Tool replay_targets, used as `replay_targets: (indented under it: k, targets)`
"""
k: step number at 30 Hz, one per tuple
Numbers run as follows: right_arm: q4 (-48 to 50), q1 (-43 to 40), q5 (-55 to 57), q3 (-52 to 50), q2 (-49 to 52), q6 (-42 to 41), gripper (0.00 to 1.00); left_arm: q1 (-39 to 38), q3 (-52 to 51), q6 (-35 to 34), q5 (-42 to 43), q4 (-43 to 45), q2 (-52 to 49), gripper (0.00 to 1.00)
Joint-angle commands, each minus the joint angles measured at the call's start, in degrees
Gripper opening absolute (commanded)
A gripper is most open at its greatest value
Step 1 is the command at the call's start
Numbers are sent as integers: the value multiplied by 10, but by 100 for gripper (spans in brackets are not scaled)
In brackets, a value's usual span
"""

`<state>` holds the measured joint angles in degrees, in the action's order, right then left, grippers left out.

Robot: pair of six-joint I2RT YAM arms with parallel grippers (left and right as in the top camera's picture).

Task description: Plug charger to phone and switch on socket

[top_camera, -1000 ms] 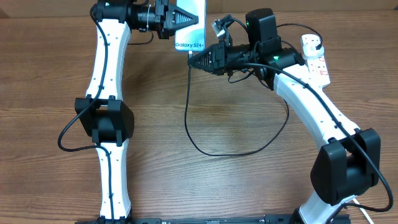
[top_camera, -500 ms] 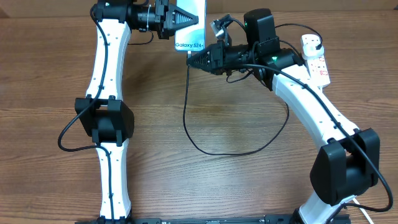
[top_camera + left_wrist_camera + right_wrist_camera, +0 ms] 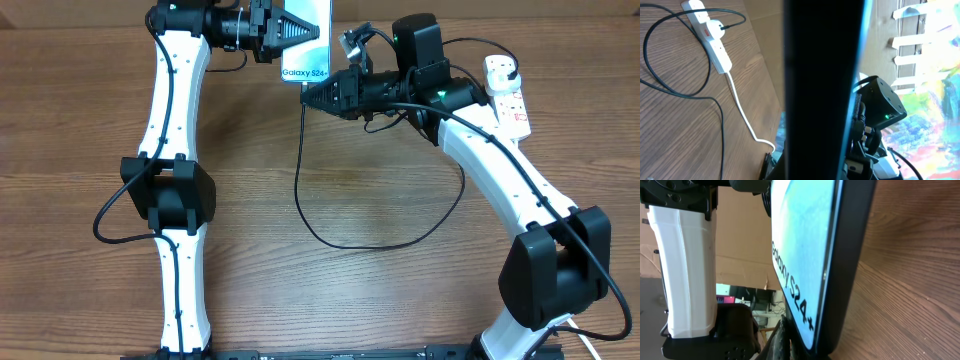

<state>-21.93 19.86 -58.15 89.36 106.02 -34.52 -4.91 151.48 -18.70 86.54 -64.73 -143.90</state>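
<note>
The phone (image 3: 305, 72) is held on edge at the far side of the table, its blue screen with "Galaxy S24+" facing the overhead camera. My left gripper (image 3: 316, 31) is shut on its upper part. My right gripper (image 3: 306, 98) is shut on the tip end of the charger (image 3: 298, 190), right at the phone's lower edge; the connector itself is hidden. The black cable loops across the table to its plug (image 3: 505, 68) in the socket (image 3: 511, 103). In the right wrist view the phone (image 3: 810, 255) fills the middle. In the left wrist view its dark back (image 3: 822, 90) blocks the centre.
The socket (image 3: 712, 37) lies at the far right with its thick white cord (image 3: 742, 112) trailing off. Both white arms (image 3: 170, 130) reach over the wooden table (image 3: 380, 300). A cardboard wall (image 3: 875, 30) stands behind the table's far edge.
My right gripper has hardly moved at the phone's lower edge, and the cable below it hangs almost as before. The left arm and phone have stayed put.
</note>
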Motion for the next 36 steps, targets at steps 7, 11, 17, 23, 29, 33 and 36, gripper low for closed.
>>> replay_targets:
  k: [7,11,17,23,29,33,36]
  targets:
    - [9,-12,-10,11,-11,0,4,-4,9,47,29,-39,9,4]
    - [9,-12,-11,11,-11,0,4,-4,9,70,29,-63,9,4]
    - [9,-12,-15,11,-11,-1,5,-4,9,82,31,-68,9,4]
    - [9,-17,-14,11,-11,-15,4,-4,9,103,31,-75,9,4]
    - [20,-25,-13,11,-11,-15,4,-4,9,111,31,-77,9,4]
    - [28,-25,-12,11,-11,-16,4,-4,9,111,31,-79,9,4]
    - [35,-25,-12,11,-11,-17,4,-4,9,111,31,-84,9,4]
